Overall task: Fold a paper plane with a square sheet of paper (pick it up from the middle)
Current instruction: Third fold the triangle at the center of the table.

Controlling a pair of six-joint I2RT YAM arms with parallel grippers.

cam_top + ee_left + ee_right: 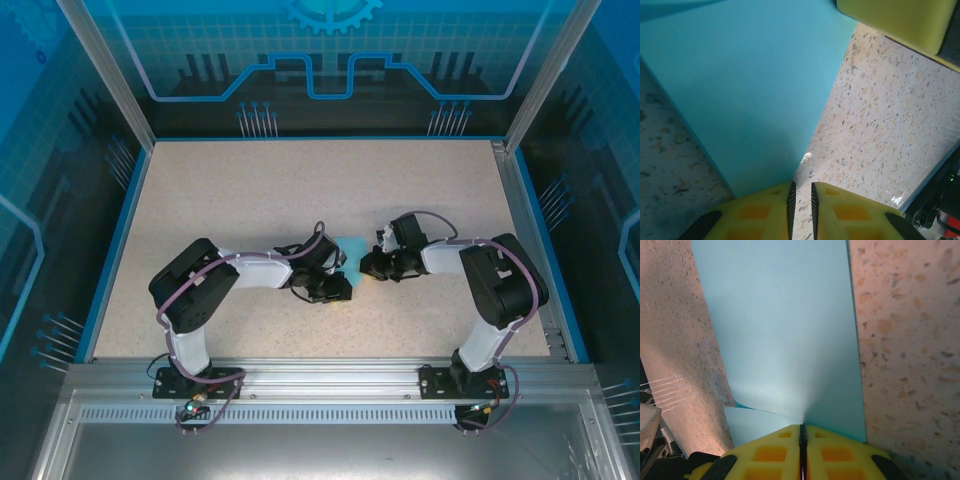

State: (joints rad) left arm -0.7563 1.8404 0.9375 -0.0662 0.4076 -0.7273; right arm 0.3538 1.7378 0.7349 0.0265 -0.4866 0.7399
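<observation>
One sheet of paper (351,245) is in the scene, light blue, and there are two grippers, one at each side of it. It lies in the middle of the table (250,190), well apart from all four edges. From above, the grippers cover most of it, so I cannot tell its long axis there.

At the left wrist, the sheet (750,90) narrows to a corner that points toward the left gripper (801,200). This corner goes under one yellow finger (760,212). The jaws of the left claw stand only a thin slit apart, and the speckled table shows in the slit, so it is not clenched on the paper. One yellow finger of the other gripper (895,20) sits on the far part of the sheet.

At the right wrist, the paper (785,330) looks longer than wide, and its long axis runs straight away from the right gripper (801,440). This claw is clenched on the near edge of the sheet, which curves up into the closed fingers. A second layer of paper shows below, just beside the fingers.

From above, the left gripper (343,292) is at the near side of the sheet and the right gripper (366,268) touches its right side.
</observation>
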